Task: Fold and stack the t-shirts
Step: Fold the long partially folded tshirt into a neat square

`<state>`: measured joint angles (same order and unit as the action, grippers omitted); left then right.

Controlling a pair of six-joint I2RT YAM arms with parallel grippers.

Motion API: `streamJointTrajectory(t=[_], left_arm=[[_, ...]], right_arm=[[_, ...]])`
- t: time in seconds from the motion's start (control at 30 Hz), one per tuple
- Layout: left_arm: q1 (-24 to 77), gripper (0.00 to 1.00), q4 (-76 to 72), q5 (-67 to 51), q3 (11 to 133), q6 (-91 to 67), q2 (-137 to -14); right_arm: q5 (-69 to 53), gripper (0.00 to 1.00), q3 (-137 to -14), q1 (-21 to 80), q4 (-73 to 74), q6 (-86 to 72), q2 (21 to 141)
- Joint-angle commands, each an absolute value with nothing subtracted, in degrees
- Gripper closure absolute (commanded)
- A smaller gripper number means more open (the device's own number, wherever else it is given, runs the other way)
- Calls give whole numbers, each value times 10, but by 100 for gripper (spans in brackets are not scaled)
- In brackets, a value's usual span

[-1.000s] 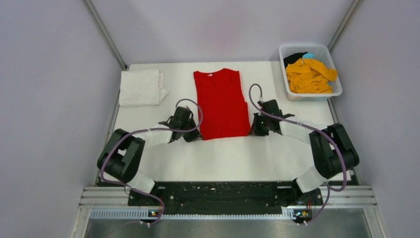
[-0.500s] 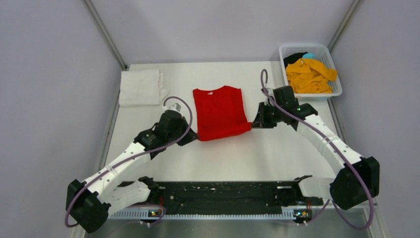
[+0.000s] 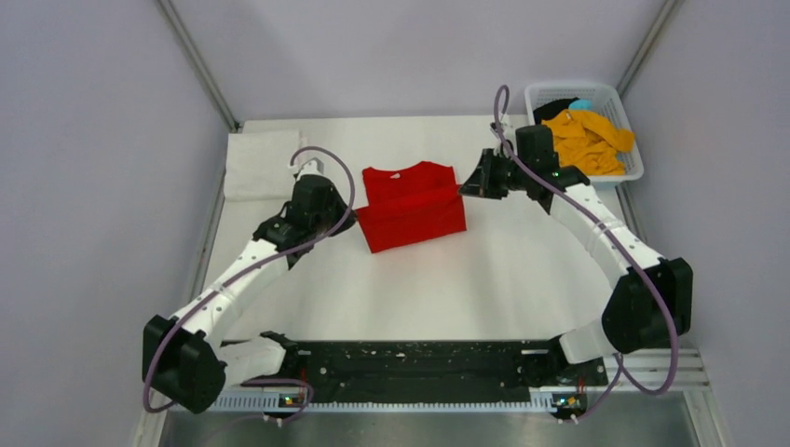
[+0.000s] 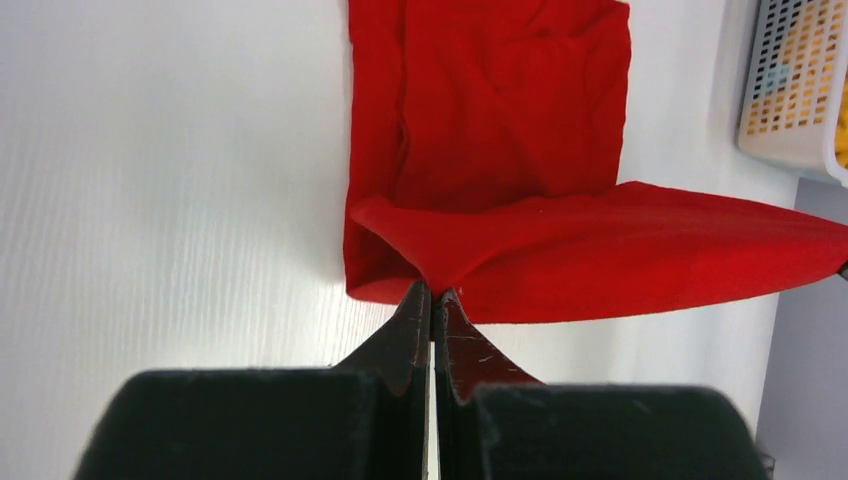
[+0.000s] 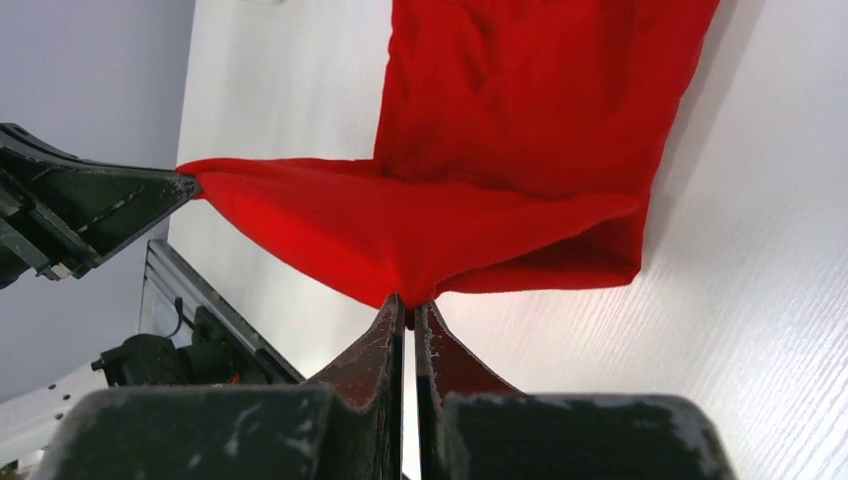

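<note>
- left hand (image 4: pixel 432 300) is pinching one corner of the red t-shirt (image 3: pixel 410 207) hem, tips pressed together on the cloth w/ no gap showing.
- right hand (image 5: pixel 405 310) is doing the same on the opp. corner, also clamped tight on red fabric.
- the two are holding the hem up off the desk (image 3: pixel 447 289) and taut btwn them, prob. so the lifted half is lying flat, not bunching, as it's going over the rest.
- red shirt is sitting mid-desk toward the far side. collar end is lying flat on the surface and the near half is raised and doubling over it. looks like a fold-in-half in progress.
- arms are reaching in from either side of the shirt, which is helping the edge run square across it.
- white t-shirt (image 3: pixel 263 163) is lying folded at the far left corner, apart from the red one. likely the stack spot, so the red one is prob. heading there once folded.
- orange-yellow t-shirt (image 3: pixel 585 140) is lying crumpled in the basket (image 3: pixel 601 87) at far right, w/ a black t-shirt (image 3: pixel 551 106) behind it. both are waiting, not yet folded.
- risk imo: one hand letting go early means the hem sagging and the fold going skew.
</note>
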<state>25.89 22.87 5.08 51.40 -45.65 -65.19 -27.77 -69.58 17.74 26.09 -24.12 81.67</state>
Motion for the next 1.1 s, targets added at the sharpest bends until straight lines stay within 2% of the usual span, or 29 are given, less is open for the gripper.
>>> streamJointTrajectory(t=[0.0,0.27,0.53,1.07], left_arm=[[232,100,176,54,558,-412,-691],[195,100,165,31,632,-376,-799],[170,100,138,31,699,-350,-883],[141,100,162,17,892,-327,-1106]], right_arm=[[-302,100,-728,150,205,-263,853],[-305,100,-759,135,175,-277,918],[-211,100,-791,134,151,-271,977],[-153,100,-900,129,130,-281,1140]])
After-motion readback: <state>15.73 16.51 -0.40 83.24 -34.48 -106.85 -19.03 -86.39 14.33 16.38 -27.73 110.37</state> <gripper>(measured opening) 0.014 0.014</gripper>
